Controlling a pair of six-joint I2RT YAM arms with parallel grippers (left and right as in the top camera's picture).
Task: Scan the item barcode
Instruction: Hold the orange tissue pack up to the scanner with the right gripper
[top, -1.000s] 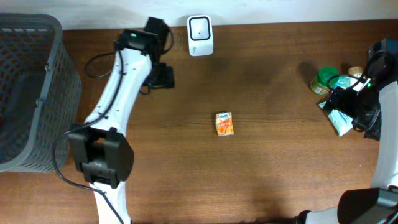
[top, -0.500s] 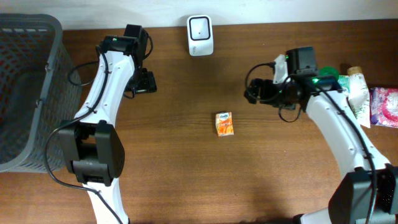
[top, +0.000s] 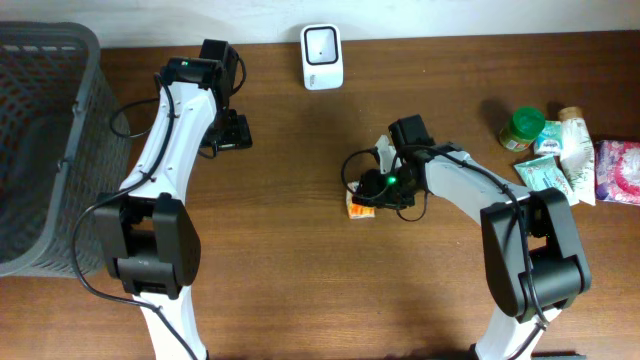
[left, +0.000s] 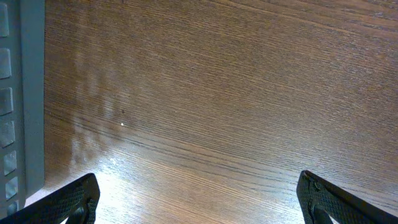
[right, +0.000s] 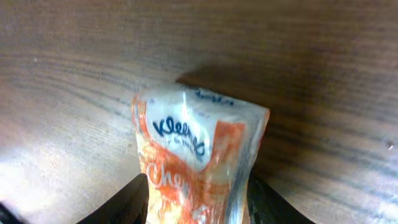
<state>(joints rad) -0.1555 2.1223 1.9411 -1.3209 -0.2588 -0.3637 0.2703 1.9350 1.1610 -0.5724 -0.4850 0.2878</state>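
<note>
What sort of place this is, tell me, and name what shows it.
Probably a mock shop checkout on a wooden table: a white barcode scanner at the far edge, a grey mesh basket on the left, and packaged goods such as a Kleenex tissue pack and small groceries at the right.

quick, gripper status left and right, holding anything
left gripper: open, empty
right gripper: fingers either side of the Kleenex tissue pack; gripped or not, cannot tell

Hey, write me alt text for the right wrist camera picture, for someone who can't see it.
A small orange-and-white Kleenex tissue pack lies on a brown wooden table, seen close up. Dark fingers of the right gripper flank its sides; contact is unclear.
</note>
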